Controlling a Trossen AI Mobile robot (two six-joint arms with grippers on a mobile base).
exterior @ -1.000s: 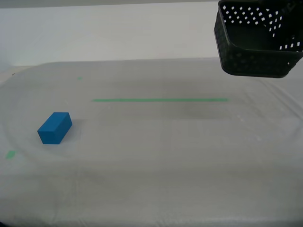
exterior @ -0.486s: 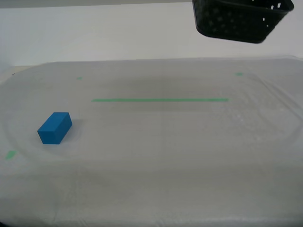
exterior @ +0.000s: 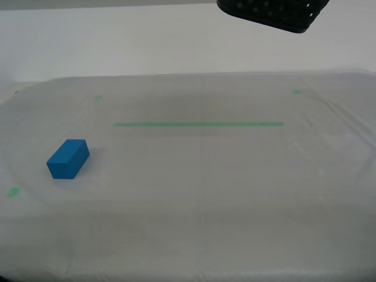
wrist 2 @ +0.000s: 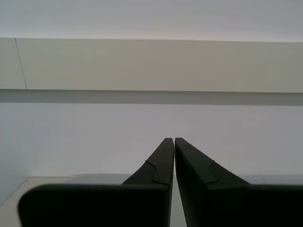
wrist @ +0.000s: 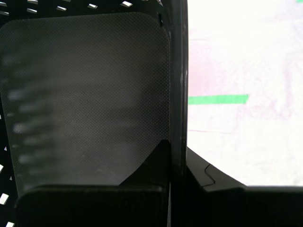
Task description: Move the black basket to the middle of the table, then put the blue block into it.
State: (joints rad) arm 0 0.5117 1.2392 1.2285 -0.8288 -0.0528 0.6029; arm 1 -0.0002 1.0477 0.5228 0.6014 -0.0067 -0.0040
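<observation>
The black basket (exterior: pixel 271 13) hangs high in the air at the top of the exterior view, right of centre, only its underside showing. In the first wrist view my first gripper (wrist: pixel 176 142) is shut on the basket's wall (wrist: pixel 85 94), one finger inside and one outside. The blue block (exterior: pixel 68 158) lies on the table (exterior: pixel 200 194) at the exterior view's left. My second gripper (wrist 2: pixel 174 141) is shut and empty, pointing at a pale wall, off the table.
A long green tape line (exterior: pixel 198 124) crosses the middle of the table; it also shows in the first wrist view (wrist: pixel 218 99). Small green tape marks sit at the far left (exterior: pixel 98 97), far right (exterior: pixel 297 91) and near left (exterior: pixel 13 191).
The basket has risen and moved toward the exterior view's left, from the right side lower in the air to the top edge. The blue block has not moved.
</observation>
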